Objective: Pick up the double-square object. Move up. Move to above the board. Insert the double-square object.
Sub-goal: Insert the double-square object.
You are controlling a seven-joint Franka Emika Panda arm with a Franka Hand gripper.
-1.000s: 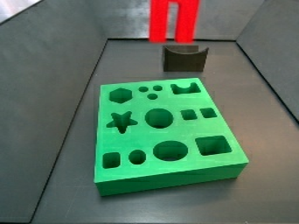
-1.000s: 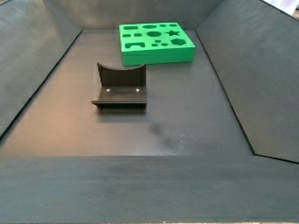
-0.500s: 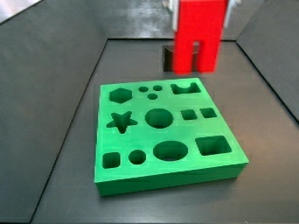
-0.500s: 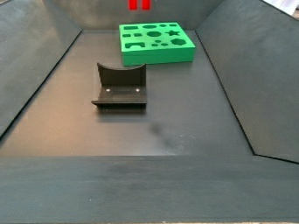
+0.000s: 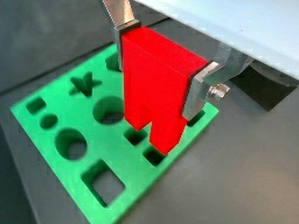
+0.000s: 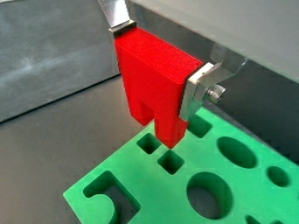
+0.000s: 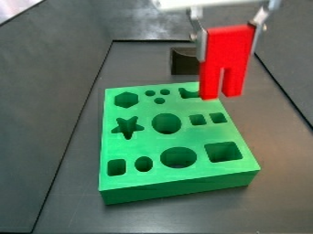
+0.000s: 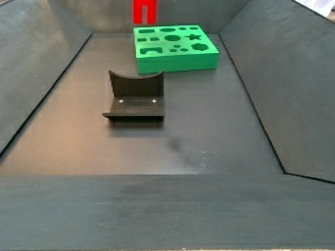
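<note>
Double-square object held over the board

The green board (image 7: 175, 142) lies flat on the dark counter (image 8: 183, 147), the fixture (image 8: 133, 97) well apart from it. Above the board, the end effector (image 5: 163, 66) has closed its silver fingers (image 6: 198, 86) on the red double-square object (image 7: 225, 60), prongs pointing down, clear of the holes.

You look into a dark grey, matte enclosure: a flat floor (image 8: 197, 137) with plain walls sloping up on the left (image 8: 33, 88) and the right (image 8: 295, 88), and a paler grey back wall (image 8: 105, 15) at the far end. A low front wall (image 8: 157, 211) closes the near side. The light is soft and even, leaving only a faint sheen on the floor. The fixture (image 8: 133, 98) stands mid-floor, while the gripper (image 7: 229, 32) hangs high near the far end.
</note>
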